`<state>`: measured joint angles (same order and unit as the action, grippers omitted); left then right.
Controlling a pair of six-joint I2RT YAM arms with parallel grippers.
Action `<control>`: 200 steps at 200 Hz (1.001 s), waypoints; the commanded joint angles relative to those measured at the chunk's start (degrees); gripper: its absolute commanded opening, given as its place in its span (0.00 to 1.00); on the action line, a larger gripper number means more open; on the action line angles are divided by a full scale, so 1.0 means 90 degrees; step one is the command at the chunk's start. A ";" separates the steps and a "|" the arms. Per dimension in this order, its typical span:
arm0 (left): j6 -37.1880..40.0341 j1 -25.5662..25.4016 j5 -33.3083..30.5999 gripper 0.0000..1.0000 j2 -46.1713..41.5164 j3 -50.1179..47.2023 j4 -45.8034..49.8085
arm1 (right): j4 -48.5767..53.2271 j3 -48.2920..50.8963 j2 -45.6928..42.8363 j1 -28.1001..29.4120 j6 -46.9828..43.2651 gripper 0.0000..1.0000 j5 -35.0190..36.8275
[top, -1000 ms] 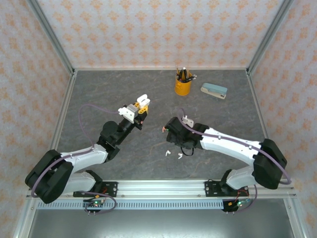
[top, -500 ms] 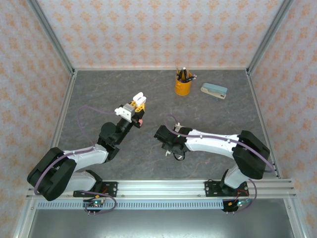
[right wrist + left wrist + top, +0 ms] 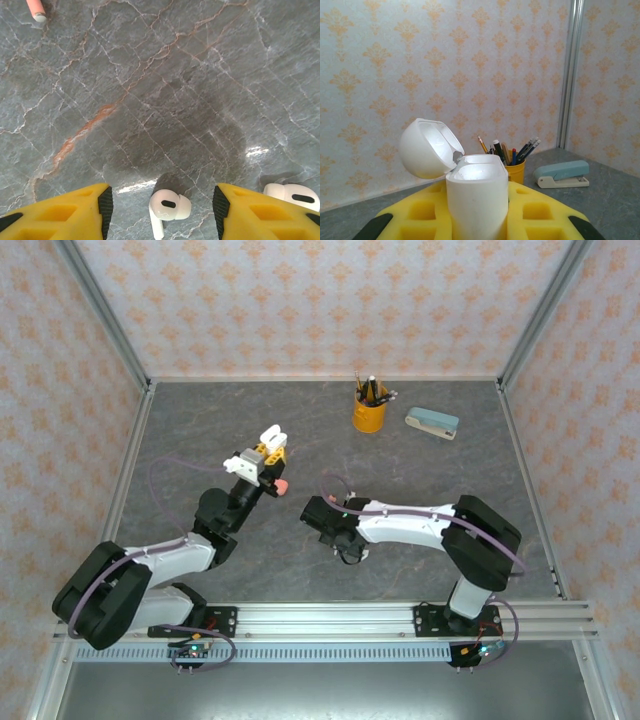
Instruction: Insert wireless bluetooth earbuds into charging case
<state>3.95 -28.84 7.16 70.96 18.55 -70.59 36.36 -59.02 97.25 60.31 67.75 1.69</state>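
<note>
My left gripper [image 3: 262, 452] is shut on a white charging case [image 3: 477, 200] and holds it upright above the table, its lid [image 3: 427, 147] swung open to the left. My right gripper [image 3: 162, 212] points down at the table, open, with a white earbud [image 3: 169, 206] lying between its yellow fingers [image 3: 75, 212], apart from both. A second white earbud [image 3: 292, 196] lies just outside the right finger. A salmon-pink stick-like piece lies farther off. In the top view the right gripper [image 3: 338, 540] is at table centre, and a small pink piece [image 3: 283, 484] lies beside the left gripper.
A yellow pen cup [image 3: 369, 412] and a pale blue stapler [image 3: 432, 422] stand at the back of the grey marbled table [image 3: 200, 430]. Patterned walls close in the back and both sides. Both also appear in the left wrist view: the pen cup [image 3: 516, 170] and the stapler [image 3: 562, 174].
The right arm has swung left and come down over the white earbuds, its jaws narrowing a little. The left gripper has carried the open case slightly left and back.
</note>
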 commanded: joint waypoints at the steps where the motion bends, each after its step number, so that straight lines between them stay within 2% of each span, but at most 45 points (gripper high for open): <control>1: -0.0077 0.0071 -0.0102 0.00 -0.0207 -0.0096 -0.0370 | -0.0007 -0.0132 0.0130 0.0068 0.0230 0.56 -0.0012; 129: -0.0212 0.0181 -0.0092 0.00 -0.0190 -0.0096 -0.0380 | 0.0148 -0.0178 0.0301 0.0222 0.0637 0.55 -0.0100; 200: -0.0260 0.0195 -0.0102 0.00 -0.0215 -0.0115 -0.0380 | 0.0164 -0.0268 0.0471 0.0219 0.0600 0.50 -0.0087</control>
<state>2.39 -27.59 6.98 69.71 18.15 -70.61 36.64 -60.14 100.64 61.95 72.42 -0.01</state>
